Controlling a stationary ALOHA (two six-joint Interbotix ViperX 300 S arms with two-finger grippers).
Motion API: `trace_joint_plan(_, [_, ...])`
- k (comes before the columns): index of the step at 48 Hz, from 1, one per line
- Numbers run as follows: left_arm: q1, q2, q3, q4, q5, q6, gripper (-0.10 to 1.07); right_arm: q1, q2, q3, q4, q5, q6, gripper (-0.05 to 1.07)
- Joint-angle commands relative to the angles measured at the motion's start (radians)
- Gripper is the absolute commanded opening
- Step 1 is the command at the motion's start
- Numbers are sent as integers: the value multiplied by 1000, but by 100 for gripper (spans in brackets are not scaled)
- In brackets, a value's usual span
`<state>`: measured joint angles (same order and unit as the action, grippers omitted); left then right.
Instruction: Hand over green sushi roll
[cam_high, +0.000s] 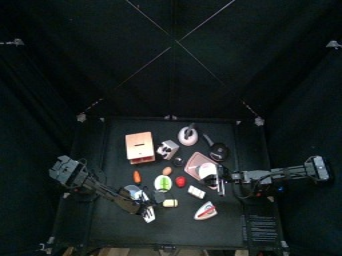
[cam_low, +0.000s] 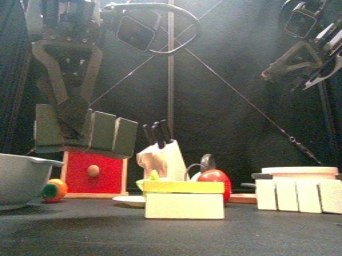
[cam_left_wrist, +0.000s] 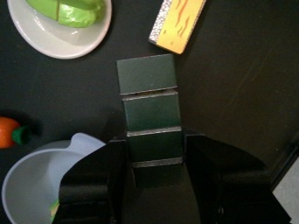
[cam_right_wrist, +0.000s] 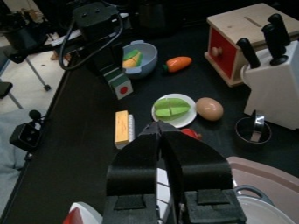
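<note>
The green sushi roll (cam_right_wrist: 121, 85) is a long segmented piece with a dark green outside and a white face with a red dot. It is held above the table in my left gripper. My right gripper (cam_right_wrist: 173, 133) is shut and holds nothing, and it hovers well short of the roll. My left gripper (cam_left_wrist: 152, 144) is closed on the roll above the table near the bowl (cam_left_wrist: 41, 179). The dark green segmented roll (cam_left_wrist: 149, 101) lies in its gap.
A white plate of green slices (cam_right_wrist: 173, 108), a brown egg-like piece (cam_right_wrist: 209, 108) and an orange piece (cam_right_wrist: 177, 63) lie around the roll. The red box (cam_low: 94, 172) and knife block (cam_low: 163, 160) stand behind. A pink plate (cam_high: 201, 165) lies under the right arm.
</note>
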<state>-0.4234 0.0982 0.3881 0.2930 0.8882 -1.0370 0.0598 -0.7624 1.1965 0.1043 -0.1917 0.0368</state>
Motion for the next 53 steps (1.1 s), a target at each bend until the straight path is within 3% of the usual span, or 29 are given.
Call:
trace_joint_plan(1, [3,-31,-11,37,-2,6,47,3,6,-15,2,-9,0,1])
trace_joint_plan(13, [6,-114,23,187,-20,-2,47,11,46,-58,-6,-37,-2,3])
trace_joint_plan(21, [21,-160,40,272,-92,-8,47,21,106,-97,-9,-77,-3,13])
trace_joint_plan(34, [84,-189,84,385,-351,-8,47,55,190,-167,-18,-189,-3,47])
trace_joint_plan(50, [155,-195,115,416,-492,-3,47,75,311,-212,-11,-258,-2,100])
trace_joint_plan(53, [164,-193,115,419,-512,-2,47,72,336,-227,-11,-256,-2,105])
